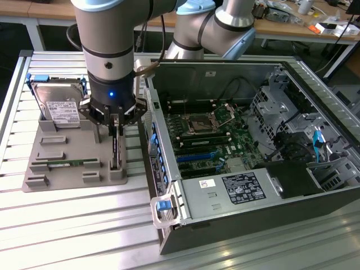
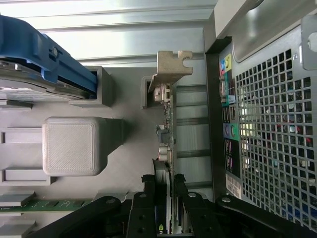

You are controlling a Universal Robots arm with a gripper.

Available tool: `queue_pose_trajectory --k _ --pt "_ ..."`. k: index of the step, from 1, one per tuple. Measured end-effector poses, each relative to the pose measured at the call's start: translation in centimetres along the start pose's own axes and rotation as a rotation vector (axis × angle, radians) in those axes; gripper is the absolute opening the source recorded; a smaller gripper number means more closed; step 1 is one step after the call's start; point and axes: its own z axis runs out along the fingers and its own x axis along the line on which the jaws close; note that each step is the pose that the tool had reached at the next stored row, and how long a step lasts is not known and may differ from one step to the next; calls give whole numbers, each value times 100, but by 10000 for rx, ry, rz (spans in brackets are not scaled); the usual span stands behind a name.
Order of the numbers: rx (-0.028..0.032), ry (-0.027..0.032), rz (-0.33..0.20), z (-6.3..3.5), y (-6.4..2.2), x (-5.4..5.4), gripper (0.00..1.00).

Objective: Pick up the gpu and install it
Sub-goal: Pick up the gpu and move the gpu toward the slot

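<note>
The gpu [image 1: 116, 153] is a thin black card standing on edge in a slot of the grey holder [image 1: 62, 140], on the exterior view's left. My gripper [image 1: 115, 135] comes straight down on it from above. In the wrist view the gpu [image 2: 166, 134] runs from its silver-beige bracket to my gripper [image 2: 164, 191]. The two black fingers [image 2: 147, 196] press on either side of the card's upper edge, shut on it. The card's lower end still sits in the holder.
A silver hard drive [image 1: 59, 109] with blue rails leans at the holder's back, and a green memory stick [image 1: 64, 163] lies at its front. The open computer case [image 1: 315, 84] stands close on the exterior view's right, with blue slots [image 1: 197, 156] on its motherboard. Its perforated rear panel [image 2: 267, 124] is beside the gpu.
</note>
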Motion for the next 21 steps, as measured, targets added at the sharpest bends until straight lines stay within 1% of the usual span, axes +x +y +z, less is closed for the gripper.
queue_pose_trajectory --k 21 --pt "0 -1 0 -82 4 -2 27"
